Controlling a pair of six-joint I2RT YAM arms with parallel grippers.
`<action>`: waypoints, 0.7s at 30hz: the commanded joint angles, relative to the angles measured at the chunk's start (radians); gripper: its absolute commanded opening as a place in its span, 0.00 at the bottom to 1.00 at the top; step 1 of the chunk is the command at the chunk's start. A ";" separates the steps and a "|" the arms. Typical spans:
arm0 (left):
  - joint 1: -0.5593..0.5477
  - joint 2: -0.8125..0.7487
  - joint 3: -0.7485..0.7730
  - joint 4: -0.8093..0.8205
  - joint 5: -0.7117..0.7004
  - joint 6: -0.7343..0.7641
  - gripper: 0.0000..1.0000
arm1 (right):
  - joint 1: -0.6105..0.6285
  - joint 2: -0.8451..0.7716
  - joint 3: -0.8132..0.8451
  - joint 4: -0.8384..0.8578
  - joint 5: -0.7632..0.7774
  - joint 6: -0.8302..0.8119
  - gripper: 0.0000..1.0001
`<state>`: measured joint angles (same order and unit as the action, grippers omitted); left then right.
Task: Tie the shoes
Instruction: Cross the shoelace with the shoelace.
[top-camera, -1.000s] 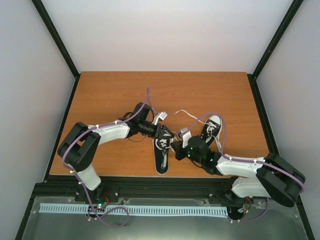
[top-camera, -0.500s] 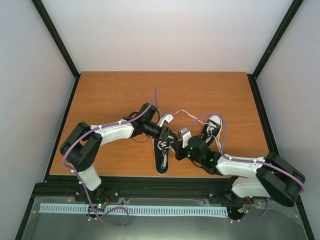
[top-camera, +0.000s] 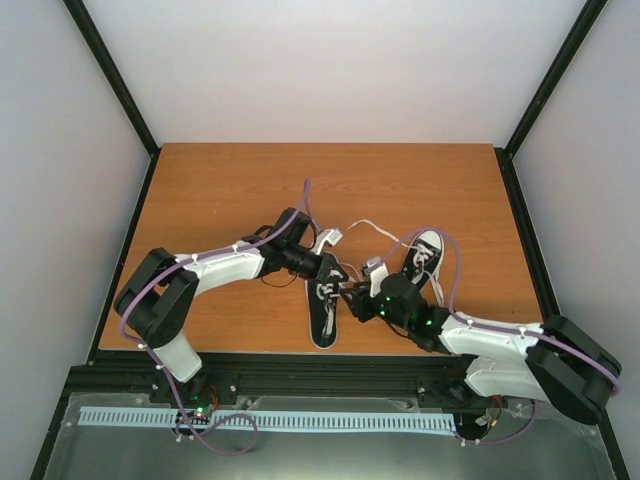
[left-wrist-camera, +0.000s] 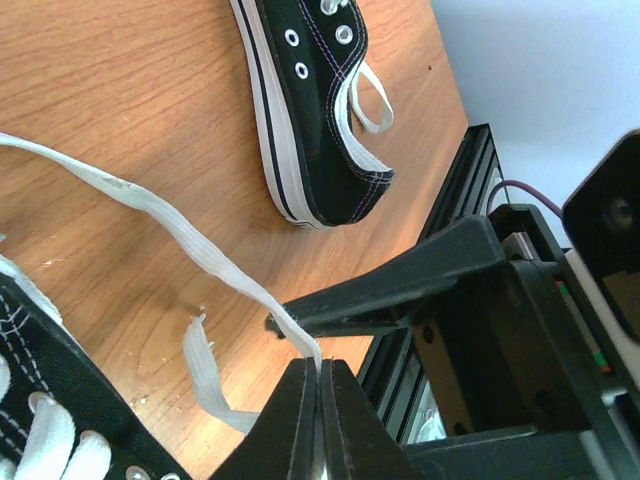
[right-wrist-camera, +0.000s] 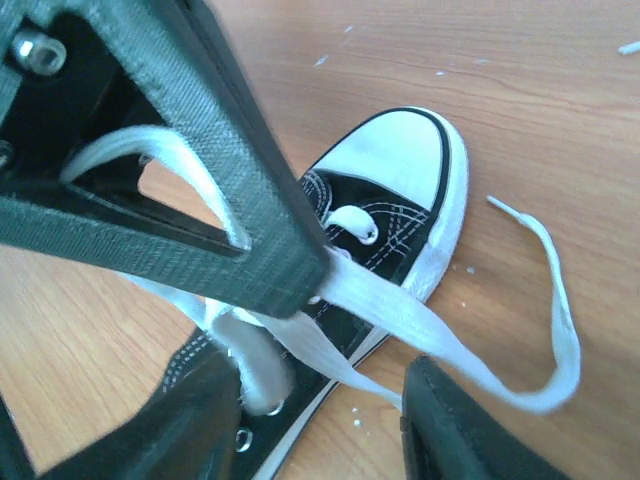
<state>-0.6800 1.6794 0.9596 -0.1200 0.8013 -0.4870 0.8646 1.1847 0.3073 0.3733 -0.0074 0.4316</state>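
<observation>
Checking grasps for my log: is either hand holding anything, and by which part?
The left hand pinches a white lace mid-strand; the right hand is open, holding nothing.

Black canvas shoes (top-camera: 322, 315), smooth rubber toe caps (right-wrist-camera: 398, 160), woven cloth laces (left-wrist-camera: 170, 228); the table (top-camera: 240, 185) is matt wood.

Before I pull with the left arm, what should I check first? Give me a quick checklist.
1. Grip: left gripper shut on the white lace: ok.
2. Other side: right gripper open, jaws apart: ok.
3. Lace strand clear of the right fingers: not ok, one runs between them.
4. Path: the other sneaker lies apart on the right: ok.
5. Knot formed on the middle sneaker: cannot tell.
</observation>
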 joint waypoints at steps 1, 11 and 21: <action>0.000 -0.057 -0.013 0.026 -0.046 -0.019 0.01 | -0.006 -0.133 -0.026 -0.097 0.048 -0.007 0.57; 0.003 -0.077 -0.029 0.039 -0.029 -0.052 0.01 | -0.162 -0.276 -0.072 0.021 -0.157 0.017 0.94; 0.009 -0.082 -0.034 0.046 -0.041 -0.115 0.01 | -0.138 -0.074 -0.112 0.306 -0.210 0.018 0.97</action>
<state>-0.6785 1.6146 0.9222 -0.0982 0.7647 -0.5583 0.7086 1.1038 0.2253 0.5365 -0.2028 0.4671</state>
